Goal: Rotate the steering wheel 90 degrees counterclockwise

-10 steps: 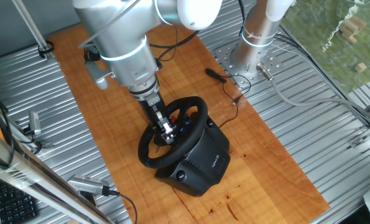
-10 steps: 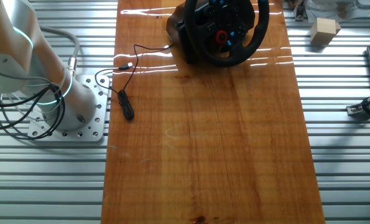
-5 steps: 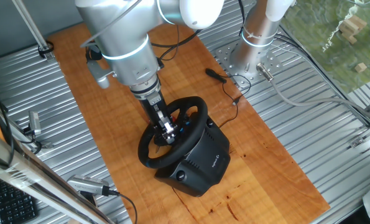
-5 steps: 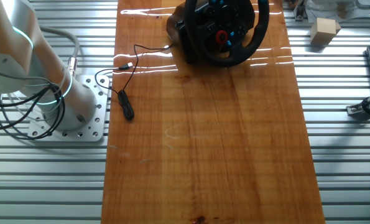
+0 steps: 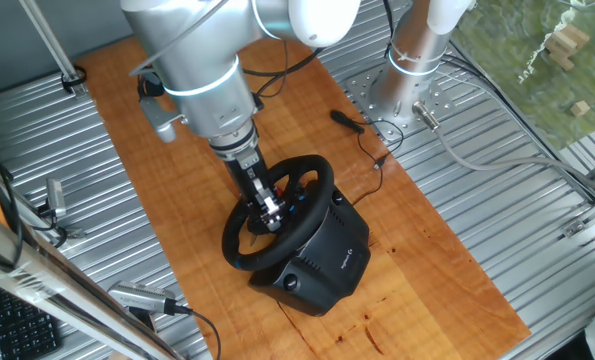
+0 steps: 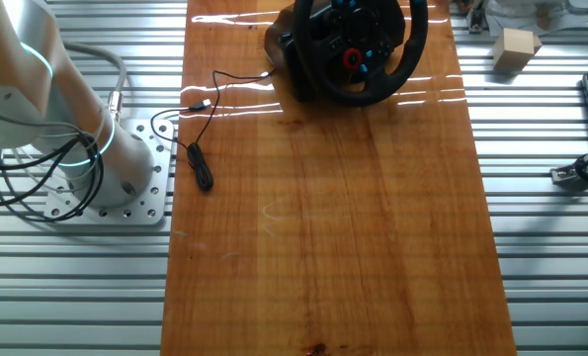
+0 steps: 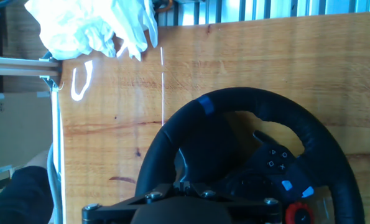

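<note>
Blue rim tape on the steering wheel [image 7: 247,155] shows in hand view.

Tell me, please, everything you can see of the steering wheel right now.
The steering wheel is black and round, with a padded-looking rim, dark spokes and a blue strip on the rim. Its hub carries small blue and red buttons. It is mounted tilted on a boxy black base that stands on the wooden board near one end. A thin cable runs off from the base. The gripper sits at the wheel's inner side by the hub; contact cannot be judged.
</note>
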`<state>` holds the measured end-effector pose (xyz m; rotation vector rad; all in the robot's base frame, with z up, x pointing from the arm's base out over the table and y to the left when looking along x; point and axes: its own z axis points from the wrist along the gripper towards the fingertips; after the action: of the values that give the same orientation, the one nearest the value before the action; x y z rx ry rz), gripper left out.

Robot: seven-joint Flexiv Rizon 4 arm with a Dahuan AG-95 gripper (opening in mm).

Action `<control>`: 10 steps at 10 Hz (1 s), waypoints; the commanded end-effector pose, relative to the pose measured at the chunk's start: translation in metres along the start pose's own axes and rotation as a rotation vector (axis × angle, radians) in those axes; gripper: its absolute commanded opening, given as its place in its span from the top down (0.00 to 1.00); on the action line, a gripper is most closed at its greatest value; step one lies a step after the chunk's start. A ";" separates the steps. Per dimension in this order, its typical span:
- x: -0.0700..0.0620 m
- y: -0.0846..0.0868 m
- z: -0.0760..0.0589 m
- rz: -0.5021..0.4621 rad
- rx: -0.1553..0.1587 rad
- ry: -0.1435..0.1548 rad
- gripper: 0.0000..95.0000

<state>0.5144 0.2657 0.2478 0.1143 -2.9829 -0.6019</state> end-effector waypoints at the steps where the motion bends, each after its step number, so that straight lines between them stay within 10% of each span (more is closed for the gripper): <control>1: 0.000 0.000 0.000 -0.002 0.000 -0.002 1.00; 10: 0.000 0.001 0.000 -0.101 0.025 0.021 1.00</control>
<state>0.5141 0.2664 0.2479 0.2228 -2.9975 -0.5908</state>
